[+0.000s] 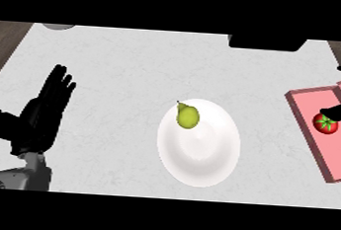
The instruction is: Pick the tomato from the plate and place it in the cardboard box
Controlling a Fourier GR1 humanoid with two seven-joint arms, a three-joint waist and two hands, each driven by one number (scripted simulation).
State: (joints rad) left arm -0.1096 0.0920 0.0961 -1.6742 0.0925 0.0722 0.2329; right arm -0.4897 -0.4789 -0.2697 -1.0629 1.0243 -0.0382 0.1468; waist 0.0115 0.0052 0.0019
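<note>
tomato [326, 124] in the pink box [311, 140], pear [187, 116] on the plate [200, 153].

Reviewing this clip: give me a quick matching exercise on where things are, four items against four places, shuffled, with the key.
Things:
1. tomato
2. pear
3. left hand
4. plate

Places:
A. on the plate's upper part
B. middle of the counter
C. inside the pink box at the right edge
D. open, fingers up, at the left

Pairs: 1-C, 2-A, 3-D, 4-B
</note>
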